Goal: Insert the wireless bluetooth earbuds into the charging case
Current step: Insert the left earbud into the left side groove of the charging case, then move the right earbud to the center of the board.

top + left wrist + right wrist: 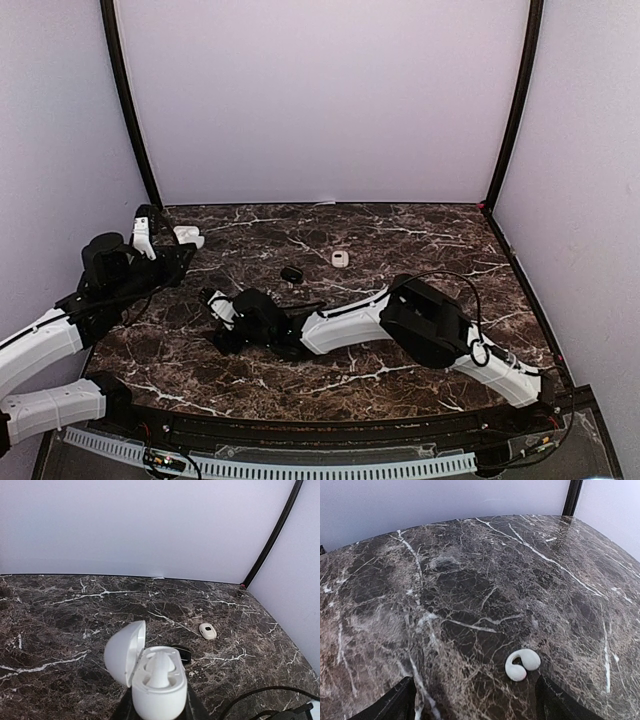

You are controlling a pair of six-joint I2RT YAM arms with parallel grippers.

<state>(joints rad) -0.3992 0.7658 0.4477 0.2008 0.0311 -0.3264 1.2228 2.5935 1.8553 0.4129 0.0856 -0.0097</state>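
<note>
Earbud, tiny glossy white curled plastic (522, 664), lies loose on the table between the fingers of the right gripper (476, 707). It is nearer the right-hand finger and touches neither.

Rest, big to small:
- **Table:** dark brown marble tabletop with white veins (400, 360) carries everything.
- **Right arm** (400, 318): reaches across toward left-centre. Its gripper hangs low over the bud, fingers spread wide, pinching nothing.
- **Left arm** (60, 340): sits at the left edge. The left gripper (156, 712) is pressed tight on a white egg-shaped plastic charging case (157, 680), held off the table, lid (125, 652) hinged open to the left.
- **Case well:** a white lump sits in it. Cannot tell if it's a seated bud or moulding.
- **Other bits:** a small black lozenge (291, 274) and a small white pill-shaped item (340, 258) lie mid-table, well apart from both grippers.

Step, as I read it: you're at the pick of the loose bud, insertion not yet done. Next you'd drop the right gripper and centre it on the bud. Close gently, because it's slick and could squirt out. Then carry it to the open case and line it up with a free well.
</note>
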